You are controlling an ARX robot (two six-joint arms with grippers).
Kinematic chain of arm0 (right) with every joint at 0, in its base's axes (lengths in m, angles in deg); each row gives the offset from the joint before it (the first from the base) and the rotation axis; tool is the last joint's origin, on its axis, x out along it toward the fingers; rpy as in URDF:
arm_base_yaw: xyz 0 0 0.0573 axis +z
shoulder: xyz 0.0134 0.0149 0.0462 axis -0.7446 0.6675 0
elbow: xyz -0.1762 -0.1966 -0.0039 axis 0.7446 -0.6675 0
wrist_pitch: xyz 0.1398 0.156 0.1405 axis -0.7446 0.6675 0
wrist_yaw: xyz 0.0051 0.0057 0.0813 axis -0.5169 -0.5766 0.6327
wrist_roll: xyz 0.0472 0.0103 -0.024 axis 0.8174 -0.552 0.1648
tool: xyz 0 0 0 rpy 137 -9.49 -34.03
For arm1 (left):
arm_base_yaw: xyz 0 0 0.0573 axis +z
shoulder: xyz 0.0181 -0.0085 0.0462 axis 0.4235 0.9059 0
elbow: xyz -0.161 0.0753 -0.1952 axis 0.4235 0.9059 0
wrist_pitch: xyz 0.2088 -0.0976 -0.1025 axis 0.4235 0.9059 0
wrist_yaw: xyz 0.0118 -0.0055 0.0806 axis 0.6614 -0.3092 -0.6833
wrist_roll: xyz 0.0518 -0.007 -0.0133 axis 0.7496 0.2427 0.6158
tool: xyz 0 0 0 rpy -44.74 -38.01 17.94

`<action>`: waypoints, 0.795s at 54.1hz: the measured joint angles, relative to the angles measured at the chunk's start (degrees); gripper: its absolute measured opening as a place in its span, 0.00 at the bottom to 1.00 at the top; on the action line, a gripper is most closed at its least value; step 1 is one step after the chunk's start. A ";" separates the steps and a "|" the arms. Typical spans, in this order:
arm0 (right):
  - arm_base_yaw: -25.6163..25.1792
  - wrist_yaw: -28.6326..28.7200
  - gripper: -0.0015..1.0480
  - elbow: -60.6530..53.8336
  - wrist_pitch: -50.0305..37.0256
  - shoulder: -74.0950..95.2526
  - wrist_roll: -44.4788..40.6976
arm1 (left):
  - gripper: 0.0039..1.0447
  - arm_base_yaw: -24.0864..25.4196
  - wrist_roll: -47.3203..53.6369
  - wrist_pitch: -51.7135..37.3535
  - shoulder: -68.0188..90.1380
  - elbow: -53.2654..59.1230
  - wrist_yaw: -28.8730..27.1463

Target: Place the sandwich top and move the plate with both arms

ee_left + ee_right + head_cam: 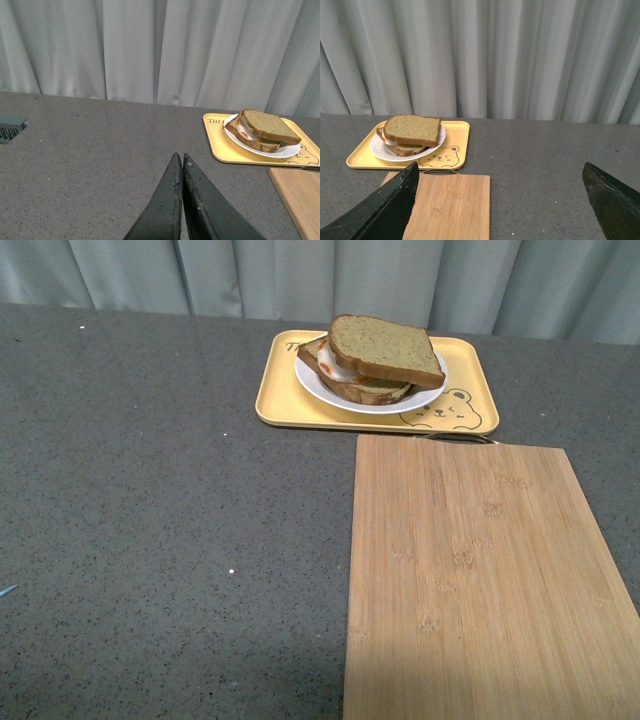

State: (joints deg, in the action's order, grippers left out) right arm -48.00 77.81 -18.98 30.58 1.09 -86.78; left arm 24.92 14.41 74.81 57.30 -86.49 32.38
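The sandwich top (386,348) (270,126) (412,129), a speckled tan slice with a darker crust, lies over the egg and lower bread on the round white plate (380,402) (288,152) (382,150). That plate rests on the yellow bear tray. Neither arm shows in the front view. My left gripper (180,158) is shut with nothing in it, hovering over bare table well short of the plate. Far back from the plate, my right gripper (500,168) stands wide open and empty above the table beside the wooden board.
A yellow tray (288,400) (220,148) (461,137) with a bear drawing sits at the table's far side before a grey curtain. A bamboo cutting board (480,580) (450,205) (300,192) lies just in front of it. A grey vent-like item (10,127) sits far off.
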 joint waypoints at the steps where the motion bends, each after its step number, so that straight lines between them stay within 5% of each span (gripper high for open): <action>1: 0.00 0.00 0.91 0.00 -0.02 0.00 0.00 | 0.03 0.00 0.00 1.57 -1.42 0.00 -0.02; 5: 0.00 0.00 0.91 0.00 0.00 0.00 0.00 | 0.03 0.00 0.02 8.70 -6.71 0.00 0.09; 18: 0.00 0.00 0.91 0.00 0.00 0.00 0.00 | 0.04 0.00 -0.02 9.68 -9.29 0.00 0.11; 38: 0.00 0.00 0.91 0.00 0.00 0.00 0.00 | 0.61 0.00 0.00 9.68 -9.35 0.00 0.11; 43: 0.00 0.00 0.91 0.00 -0.02 0.00 0.00 | 0.81 0.00 0.00 9.68 -9.35 0.00 0.11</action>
State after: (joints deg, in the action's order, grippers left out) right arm -48.00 77.81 -18.98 30.56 1.09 -86.78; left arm 24.92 14.41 84.50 47.94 -86.49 32.49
